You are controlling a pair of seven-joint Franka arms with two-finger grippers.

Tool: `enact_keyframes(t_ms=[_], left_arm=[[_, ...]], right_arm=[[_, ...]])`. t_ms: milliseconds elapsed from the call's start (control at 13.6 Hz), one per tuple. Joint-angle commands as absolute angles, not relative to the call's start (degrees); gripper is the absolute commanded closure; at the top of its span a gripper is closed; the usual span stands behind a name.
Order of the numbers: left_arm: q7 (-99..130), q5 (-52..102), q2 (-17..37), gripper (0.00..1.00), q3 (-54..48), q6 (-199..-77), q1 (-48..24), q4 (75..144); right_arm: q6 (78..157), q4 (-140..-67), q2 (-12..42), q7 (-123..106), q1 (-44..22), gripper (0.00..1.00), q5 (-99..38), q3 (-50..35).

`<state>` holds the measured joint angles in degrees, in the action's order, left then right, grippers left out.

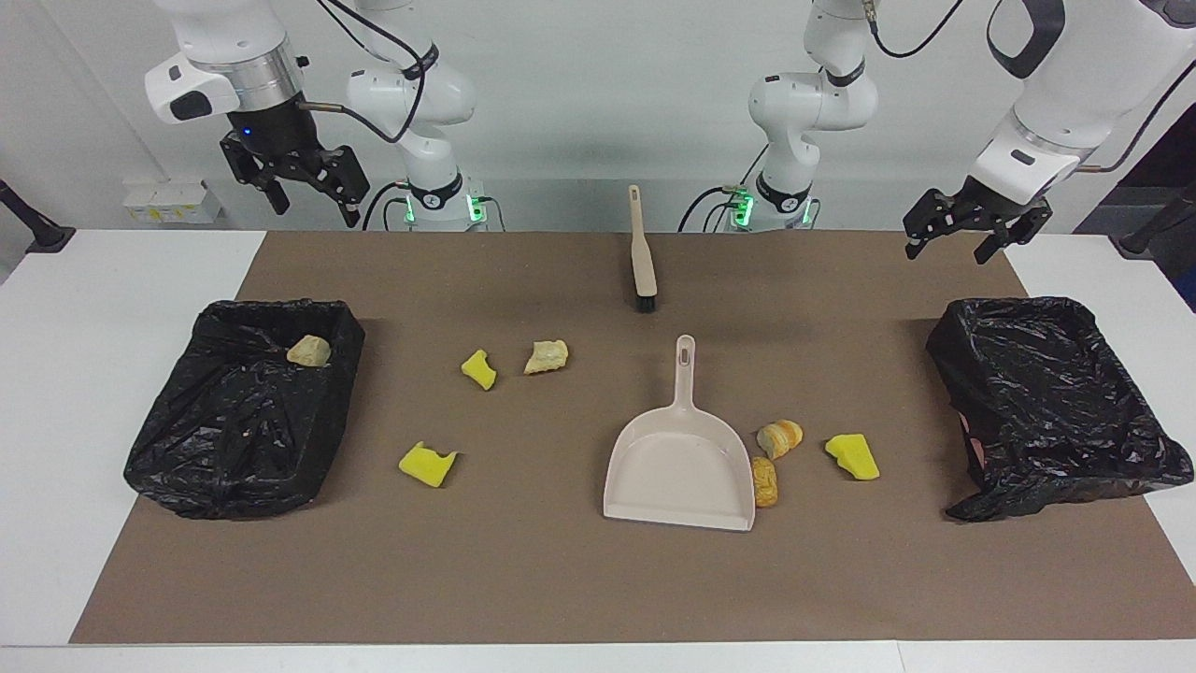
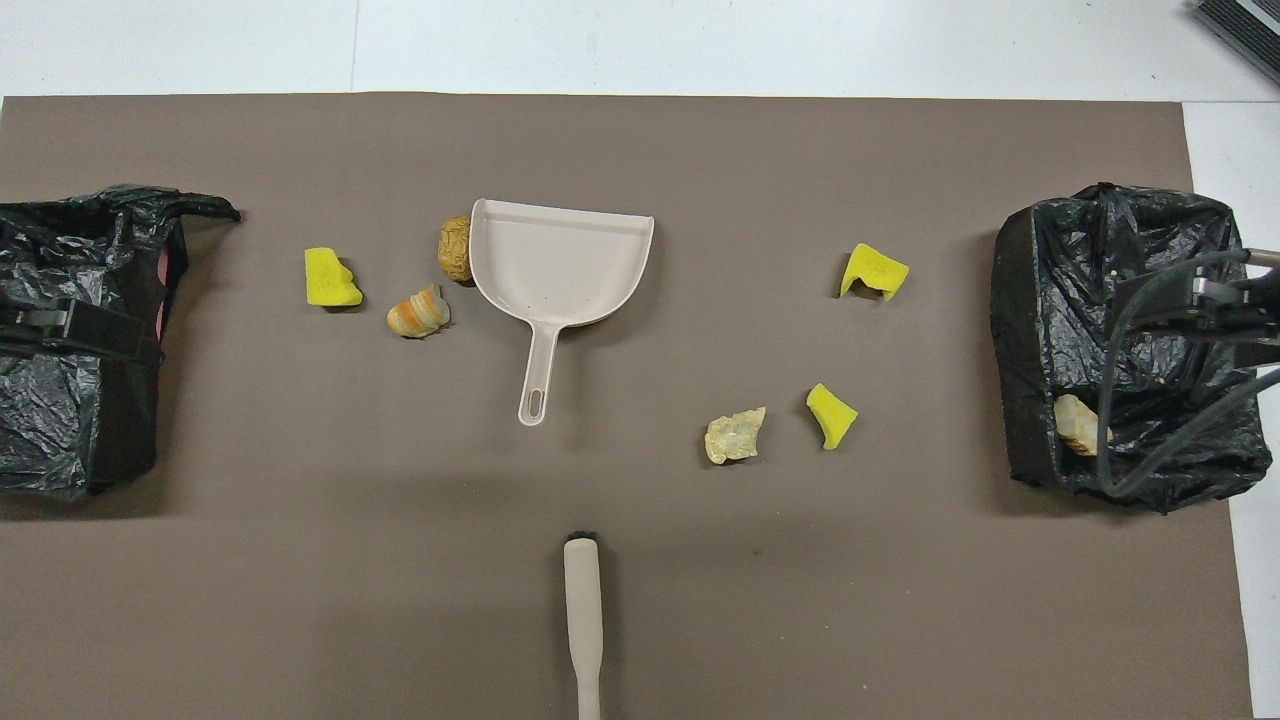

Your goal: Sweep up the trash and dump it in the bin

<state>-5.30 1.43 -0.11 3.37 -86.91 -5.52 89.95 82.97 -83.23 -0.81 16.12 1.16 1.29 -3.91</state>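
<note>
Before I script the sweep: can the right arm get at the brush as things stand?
Probably yes. The right gripper hangs open and empty above the table, and the brush lies alone near the robots with nothing on or against it.

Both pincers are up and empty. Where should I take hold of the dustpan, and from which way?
Grip the dustpan by its thin handle, coming straight down from above. It lies flat with the handle pointing toward the robots and bare mat on both sides, so the fingers can likely straddle it. The wide tray looks too broad, and a bread lump touches its wall on the left arm's side.
</note>
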Motion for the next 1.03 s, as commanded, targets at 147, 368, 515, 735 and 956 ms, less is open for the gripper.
enact_keyframes(t_ms=[147, 368, 515, 735, 956], left_arm=[[-5.10, 0.79, -1.58, 0.00, 3.34, -87.89, -5.80, 91.67], [-5.10, 0.79, -1.58, 0.00, 3.34, -87.80, -5.89, 91.67], [-5.36, 0.88, -1.58, 0.00, 3.25, -87.89, -5.80, 91.76], [-5.54, 1.40, -1.67, 0.00, 2.90, -87.80, -6.33, 92.81], [-5.01, 5.09, -2.28, 0.00, 2.55, -88.41, -7.20, 96.05]], right_arm=[[82.18, -82.97, -1.14, 14.33, 1.85, 0.00, 0.26, -4.04], [82.09, -82.97, -1.14, 14.41, 1.85, 0.00, 0.26, -4.04], [82.09, -82.97, -1.14, 14.41, 1.85, 0.00, 0.26, -4.04], [82.09, -82.97, -1.14, 14.41, 1.85, 0.00, 0.26, -4.04], [81.83, -82.97, -1.14, 14.50, 1.85, 0.00, 0.26, -4.04]])
